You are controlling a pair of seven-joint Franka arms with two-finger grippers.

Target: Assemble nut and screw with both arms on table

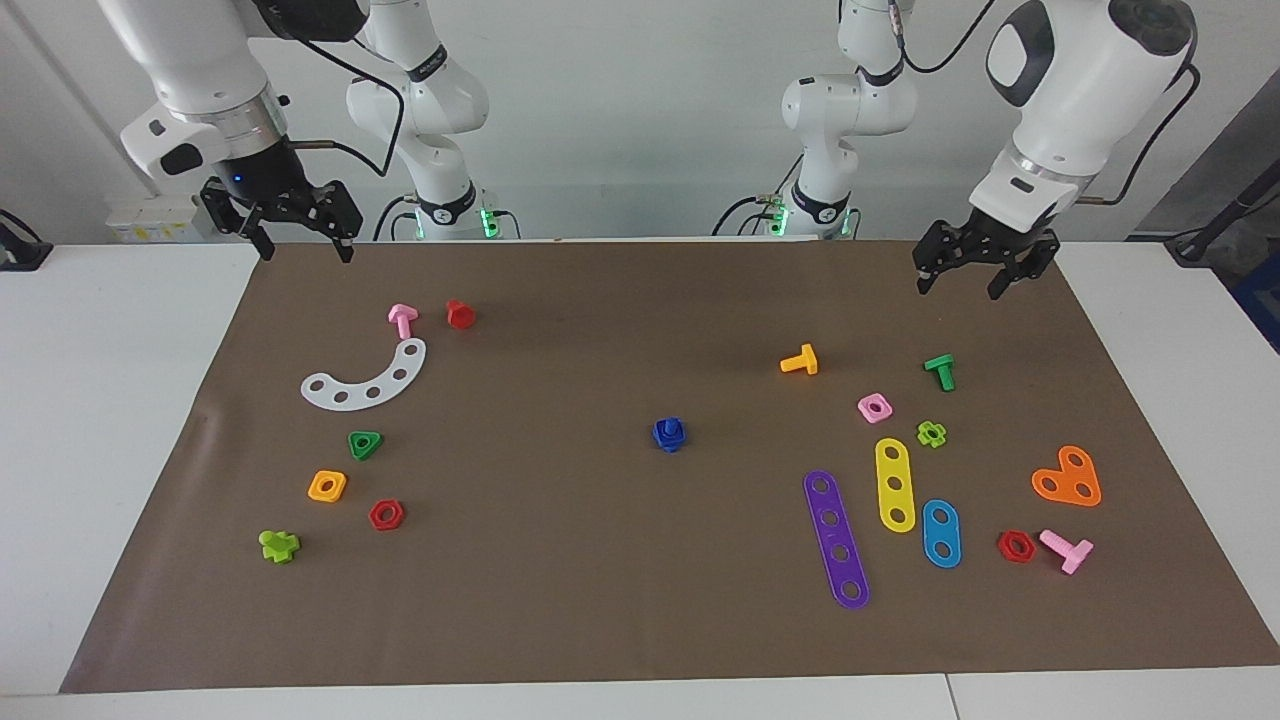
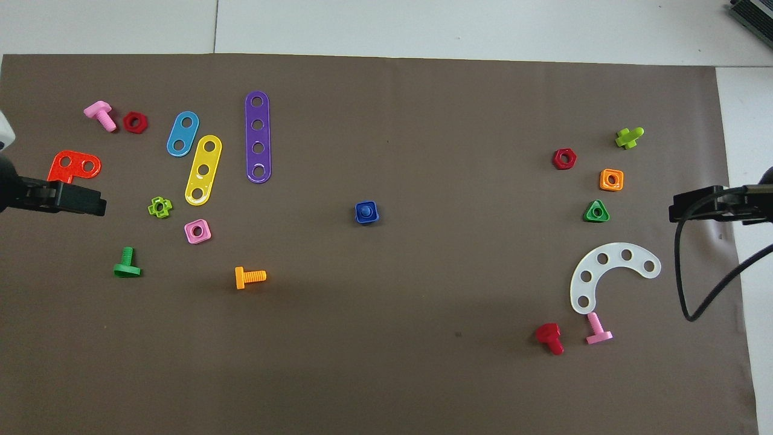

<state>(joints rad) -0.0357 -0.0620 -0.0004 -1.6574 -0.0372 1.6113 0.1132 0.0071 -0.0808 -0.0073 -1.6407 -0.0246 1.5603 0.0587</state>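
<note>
The dark-blue square nut (image 1: 667, 439) (image 2: 360, 219) sits at the middle of the brown mat (image 1: 600, 600) on the table. The dark-blue screw (image 1: 673, 425) (image 2: 366, 211) is in it, with the shank tip poking up through the hole and the head hidden. Nothing touches the pair. My left gripper (image 1: 982, 272) (image 2: 66, 199) hangs open and holds nothing, over the mat's corner near its own base. My right gripper (image 1: 296, 235) (image 2: 703, 205) hangs open with nothing in it, over the mat's edge at the right arm's end, and that arm waits.
Toward the left arm's end lie an orange bolt (image 1: 800, 361), green bolt (image 1: 940, 372), pink nut (image 1: 874, 407), and purple (image 1: 836, 538), yellow and blue strips. Toward the right arm's end lie a white curved strip (image 1: 366, 380), green nut (image 1: 365, 444) and orange nut (image 1: 327, 486).
</note>
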